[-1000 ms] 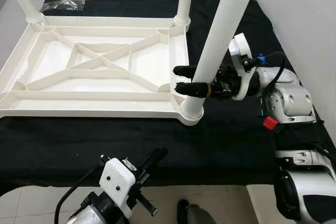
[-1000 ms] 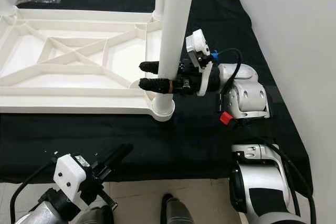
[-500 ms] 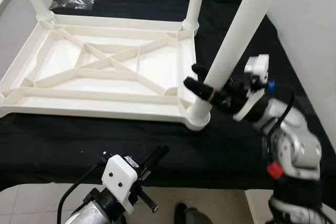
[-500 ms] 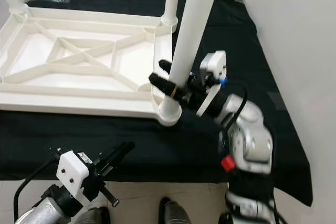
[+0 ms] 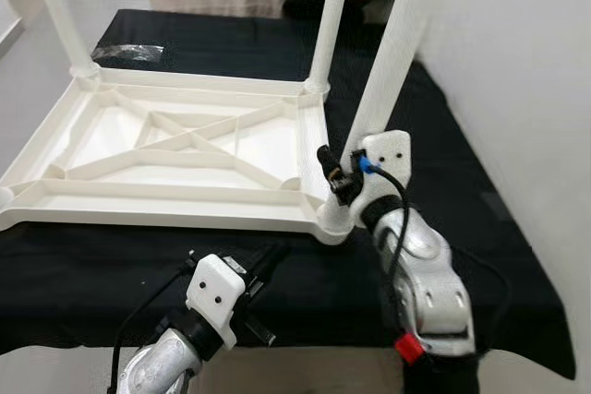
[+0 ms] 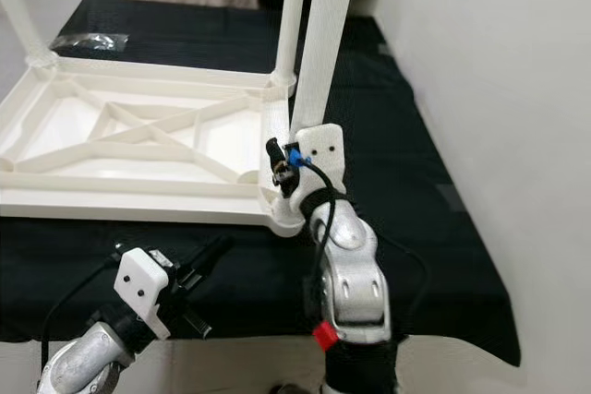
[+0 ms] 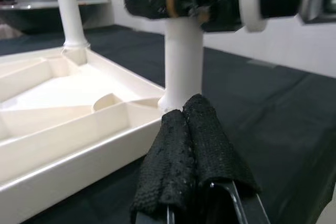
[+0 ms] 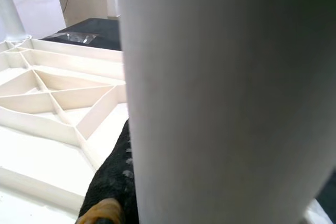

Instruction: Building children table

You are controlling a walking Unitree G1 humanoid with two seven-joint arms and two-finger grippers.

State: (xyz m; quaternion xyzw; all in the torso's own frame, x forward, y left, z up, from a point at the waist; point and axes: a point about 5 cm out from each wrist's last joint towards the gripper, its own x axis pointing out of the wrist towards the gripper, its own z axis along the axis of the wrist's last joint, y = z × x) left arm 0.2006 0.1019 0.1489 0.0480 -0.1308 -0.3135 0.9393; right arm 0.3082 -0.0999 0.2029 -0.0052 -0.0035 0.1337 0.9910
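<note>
Left eye view, for your record: the white children's tabletop (image 5: 175,149) lies upside down, ribbed underside up, on a counter (image 5: 443,163) draped in black cloth.

- Legs: you have three white legs standing in corner sockets. One is at the far left corner (image 5: 60,16), one at the far right corner (image 5: 331,16), one at the near right corner (image 5: 392,53).
- Right tool (image 5: 334,177): your right arm reaches up from below to the near right leg, low down, just above its socket (image 5: 334,219). The black fingers (image 5: 325,161) sit on either side of the leg, clamped on it. In the right wrist view the leg's white tube (image 8: 226,98) is pressed close against the lens with one black finger (image 8: 113,182) beside it.
- Left tool (image 5: 268,263): your left arm is low at the counter's front edge, near the tabletop's front rim and apart from it. In the left wrist view its two black fingers (image 7: 191,150) lie pressed together, holding nothing, pointing at the near right socket.
- Other: a clear plastic bag (image 5: 129,51) lies on the cloth beyond the far left corner. A white wall (image 5: 517,62) runs along the counter's right side.
</note>
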